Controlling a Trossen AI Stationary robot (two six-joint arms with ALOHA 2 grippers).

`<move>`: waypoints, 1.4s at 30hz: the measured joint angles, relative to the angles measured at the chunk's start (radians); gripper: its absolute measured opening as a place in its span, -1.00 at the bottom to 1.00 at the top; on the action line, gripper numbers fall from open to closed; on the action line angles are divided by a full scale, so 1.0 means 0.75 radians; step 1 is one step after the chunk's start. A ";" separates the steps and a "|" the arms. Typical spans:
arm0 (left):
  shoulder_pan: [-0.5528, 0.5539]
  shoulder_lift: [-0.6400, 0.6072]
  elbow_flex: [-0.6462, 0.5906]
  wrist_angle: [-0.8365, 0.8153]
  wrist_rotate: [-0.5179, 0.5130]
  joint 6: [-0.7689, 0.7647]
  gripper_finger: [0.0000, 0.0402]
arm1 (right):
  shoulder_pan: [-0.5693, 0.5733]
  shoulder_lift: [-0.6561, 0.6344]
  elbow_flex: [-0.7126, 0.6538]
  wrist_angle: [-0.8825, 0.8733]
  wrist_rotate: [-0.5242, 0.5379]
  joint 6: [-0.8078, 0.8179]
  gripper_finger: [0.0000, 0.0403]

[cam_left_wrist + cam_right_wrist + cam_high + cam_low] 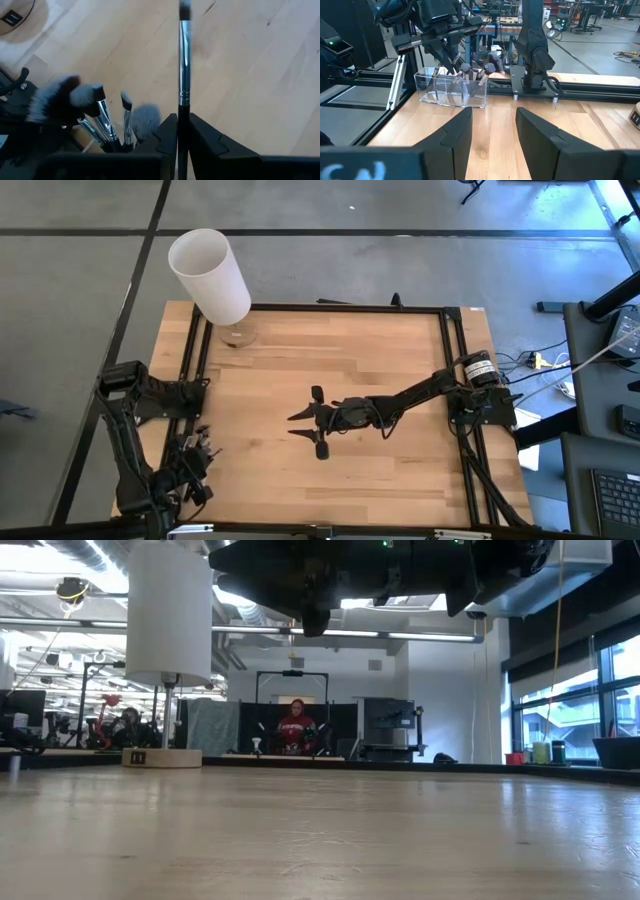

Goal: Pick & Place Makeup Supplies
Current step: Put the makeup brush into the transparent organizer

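My left gripper [183,120] is at the table's near-left corner [195,452], shut on one makeup brush [184,60] with a dark handle, silver ferrule and dark bristle tip. Several more brushes [107,117] stand head-up in a clear organiser [452,91] beside it; the right wrist view shows my left gripper [449,57] just above that organiser. My right gripper [310,422] hovers open over the middle of the table with nothing between its fingers [492,130]. The low view shows no brushes. My left gripper pinches the brush between its two fingers on the dark handle [183,111], just behind the silver ferrule. The brush lies along the fingers and sticks out past their tips, bristle head [185,7] foremost, over bare wood. The rest of the handle runs back between the fingers.
A tall white cylinder [210,275] stands on a round base [237,335] at the table's far-left corner, also visible in the low view [168,615]. A black frame [450,360] borders the table. Bare wood [260,380] lies between the two arms. A person [296,725] sits far behind.
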 joint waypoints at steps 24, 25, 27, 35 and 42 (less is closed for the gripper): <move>0.191 -0.013 0.000 0.045 0.127 0.157 -0.35 | -0.024 -0.036 0.000 -0.074 0.000 -0.011 -0.24; 0.232 -0.020 0.000 0.084 0.128 0.224 -0.36 | -0.028 -0.064 0.000 -0.121 0.008 -0.014 -0.24; 0.333 -0.033 0.001 0.188 0.137 0.380 -0.38 | -0.037 -0.139 0.000 -0.262 0.042 -0.027 -0.24; 0.709 0.028 0.001 0.714 0.498 0.844 -0.49 | -0.041 -0.464 0.000 -0.863 0.275 0.049 -0.24; 0.797 0.144 0.002 0.753 0.682 0.906 -0.58 | -0.034 -0.554 -0.134 -0.888 0.358 0.133 -0.24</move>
